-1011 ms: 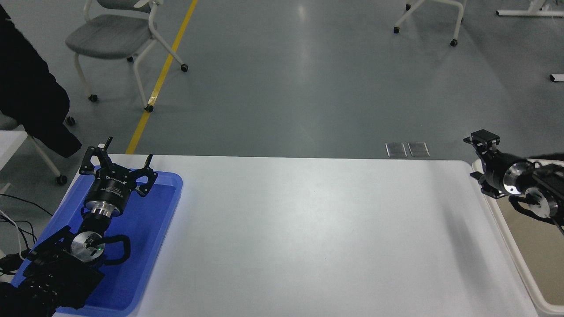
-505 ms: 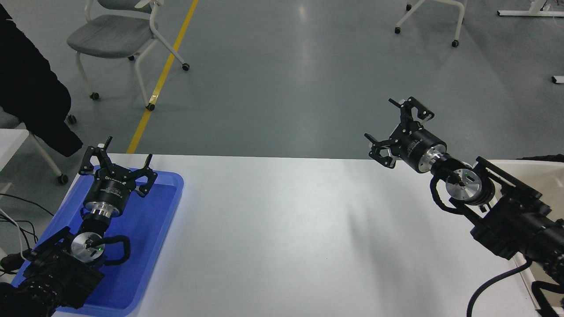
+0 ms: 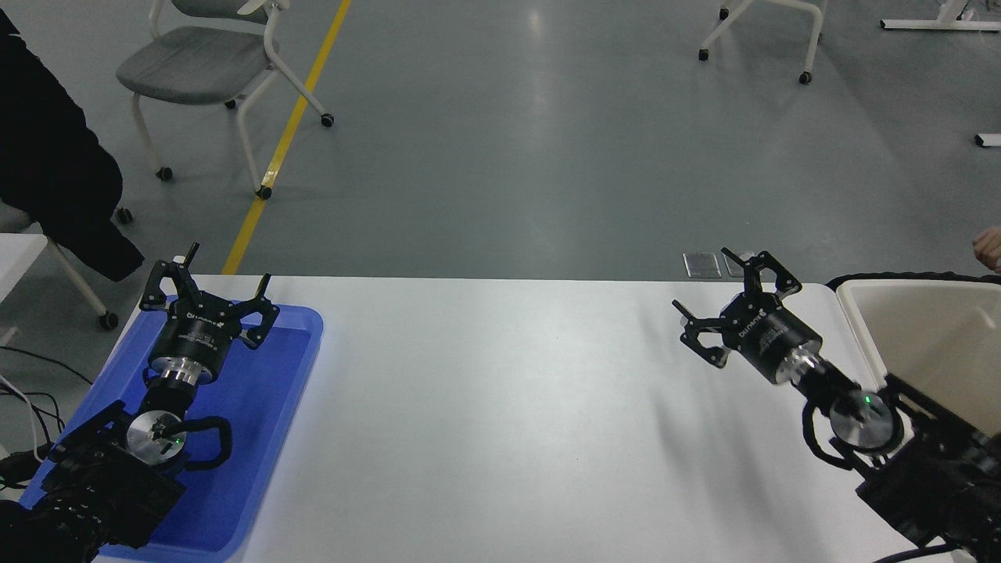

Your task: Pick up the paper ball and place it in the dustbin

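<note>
The paper ball is not visible anywhere in the head view. The dustbin (image 3: 855, 309), a cream-white tub with a beige inside, stands at the table's right edge, partly cut off by the picture. My right gripper (image 3: 723, 301) is open and empty, just left of the dustbin's far-left corner, held over the table's far right part. My left gripper (image 3: 211, 283) is open and empty, parked over the blue tray at the lower left.
A shallow blue tray (image 3: 297, 344) lies at the table's left end under the left arm. A person's fingers (image 3: 988, 248) show at the right edge, beyond the dustbin. A dark coat (image 3: 55, 156) hangs at the far left. Chairs stand on the floor beyond.
My right arm swung out from over the dustbin to the left, then drew back down and right, now beside the dustbin's corner. The left arm has not moved.
</note>
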Controlling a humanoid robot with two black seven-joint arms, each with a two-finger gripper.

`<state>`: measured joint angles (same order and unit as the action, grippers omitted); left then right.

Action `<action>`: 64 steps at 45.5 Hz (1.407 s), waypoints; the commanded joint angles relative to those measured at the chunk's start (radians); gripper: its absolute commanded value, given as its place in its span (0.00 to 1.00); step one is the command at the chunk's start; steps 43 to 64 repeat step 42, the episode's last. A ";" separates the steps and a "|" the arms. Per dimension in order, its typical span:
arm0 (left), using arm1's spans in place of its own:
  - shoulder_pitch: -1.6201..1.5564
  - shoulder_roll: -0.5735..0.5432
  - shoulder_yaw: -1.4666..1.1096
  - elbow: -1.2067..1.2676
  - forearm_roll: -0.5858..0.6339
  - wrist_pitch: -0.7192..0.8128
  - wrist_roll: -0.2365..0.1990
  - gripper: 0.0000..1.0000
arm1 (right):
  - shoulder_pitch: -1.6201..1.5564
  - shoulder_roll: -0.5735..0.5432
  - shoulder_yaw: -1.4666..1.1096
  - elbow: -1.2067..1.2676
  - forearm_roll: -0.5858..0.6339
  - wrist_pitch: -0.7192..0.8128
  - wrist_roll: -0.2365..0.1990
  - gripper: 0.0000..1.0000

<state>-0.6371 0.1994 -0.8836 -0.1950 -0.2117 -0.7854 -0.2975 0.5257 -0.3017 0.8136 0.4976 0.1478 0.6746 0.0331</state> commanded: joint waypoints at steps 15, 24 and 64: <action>0.000 0.000 0.000 0.000 0.000 0.000 0.000 1.00 | -0.009 0.009 0.009 -0.034 0.001 0.046 0.001 1.00; -0.001 0.000 0.000 0.000 0.000 0.000 0.000 1.00 | 0.025 0.009 0.004 -0.040 -0.001 0.040 0.001 1.00; -0.001 0.000 0.000 0.000 0.000 0.000 0.000 1.00 | 0.082 0.056 -0.007 -0.129 -0.005 0.040 0.001 1.00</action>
